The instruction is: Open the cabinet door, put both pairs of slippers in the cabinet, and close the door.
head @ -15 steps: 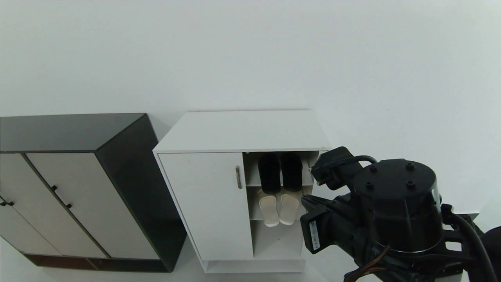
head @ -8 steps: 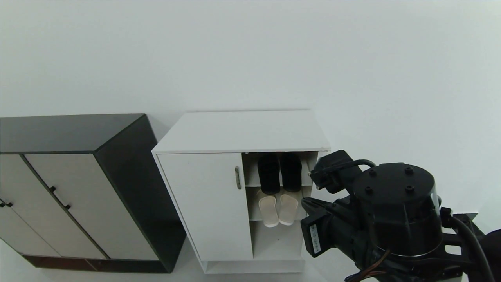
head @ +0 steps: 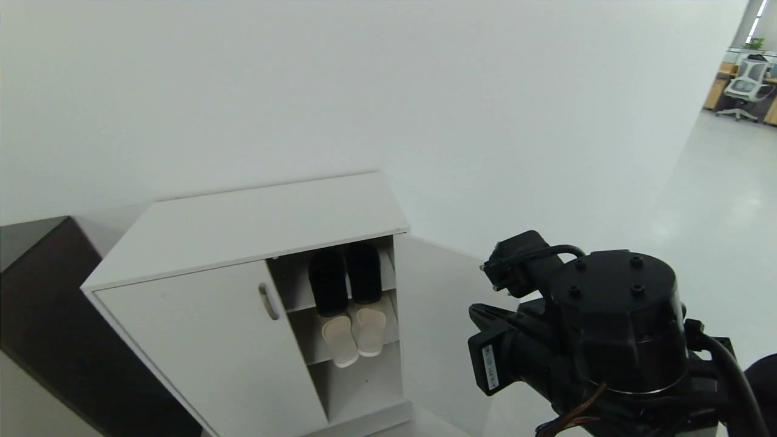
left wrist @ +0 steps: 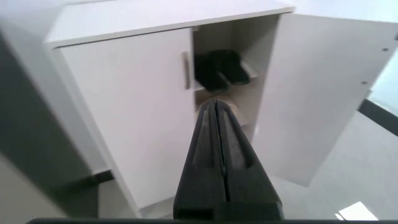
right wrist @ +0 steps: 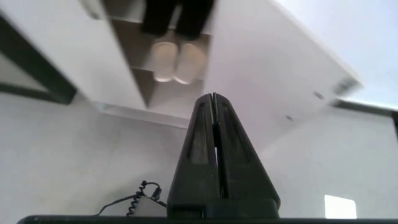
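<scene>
Head camera swung right as the robot itself turned: white cabinet [head: 243,218] now sits left, dark cabinet [head: 42,291] mostly cut off, office chair [head: 745,79] appears top right.

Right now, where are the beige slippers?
Head view, left of centre: beige slippers on the middle shelf of the cabinet, directly below the black slippers.

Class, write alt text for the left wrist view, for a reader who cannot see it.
A white box-shaped cabinet stands with one door swung wide open and the other door closed. A pair of black slippers sits on the upper shelf inside. The left arm's black gripper, shut, points towards the opening.
</scene>
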### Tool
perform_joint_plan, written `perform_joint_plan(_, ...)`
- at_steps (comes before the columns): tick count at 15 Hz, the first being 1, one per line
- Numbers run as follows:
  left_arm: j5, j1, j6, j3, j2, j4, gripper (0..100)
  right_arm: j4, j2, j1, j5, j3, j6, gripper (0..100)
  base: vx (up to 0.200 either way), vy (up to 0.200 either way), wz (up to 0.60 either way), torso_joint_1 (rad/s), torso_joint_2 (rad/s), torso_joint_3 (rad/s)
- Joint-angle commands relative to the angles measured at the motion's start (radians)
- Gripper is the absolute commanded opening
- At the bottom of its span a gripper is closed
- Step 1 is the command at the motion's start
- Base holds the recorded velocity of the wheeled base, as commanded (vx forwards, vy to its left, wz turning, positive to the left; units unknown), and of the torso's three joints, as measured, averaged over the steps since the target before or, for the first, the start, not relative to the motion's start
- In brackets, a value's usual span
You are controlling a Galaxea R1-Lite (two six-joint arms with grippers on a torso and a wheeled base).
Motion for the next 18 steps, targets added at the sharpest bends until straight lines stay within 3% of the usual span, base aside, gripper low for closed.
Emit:
perform_joint_plan(1,0.0,0.0,-0.001,0.0,0.001,0.0,0,-0.001,0.003,-0.035,0.0,0.0,0.0,0,0.0,0.0,0.0,0.0,0.0,0.0)
perform_joint_plan(3,0.0,0.0,0.001,0.0,0.001,0.0,0,-0.024,0.029,-0.117,0.003,-0.014,0.003,0,0.0,0.0,0.0,0.0,0.0,0.0)
perform_joint_plan(6,0.0,0.0,0.001,0.0,0.001,0.0,0,-0.057,0.034,-0.233,0.136,-0.047,0.003,0,0.0,0.0,0.0,0.0,0.0,0.0)
perform_joint_plan(11,0.0,0.0,-0.001,0.0,0.001,0.0,0,-0.059,0.151,-0.396,0.222,-0.178,0.001,0,-0.2,0.0,0.0,-0.001,0.01,-0.001)
perform_joint_plan(15,0.0,0.0,-0.001,0.0,0.001,0.0,0,-0.076,0.315,-0.506,0.248,-0.333,0.0,0,0.0,0.0,0.0,0.0,0.0,0.0)
perform_joint_plan(18,0.0,0.0,-0.001,0.0,0.001,0.0,0,-0.149,0.417,-0.543,0.248,-0.377,-0.002,0,0.0,0.0,0.0,0.0,0.0,0.0)
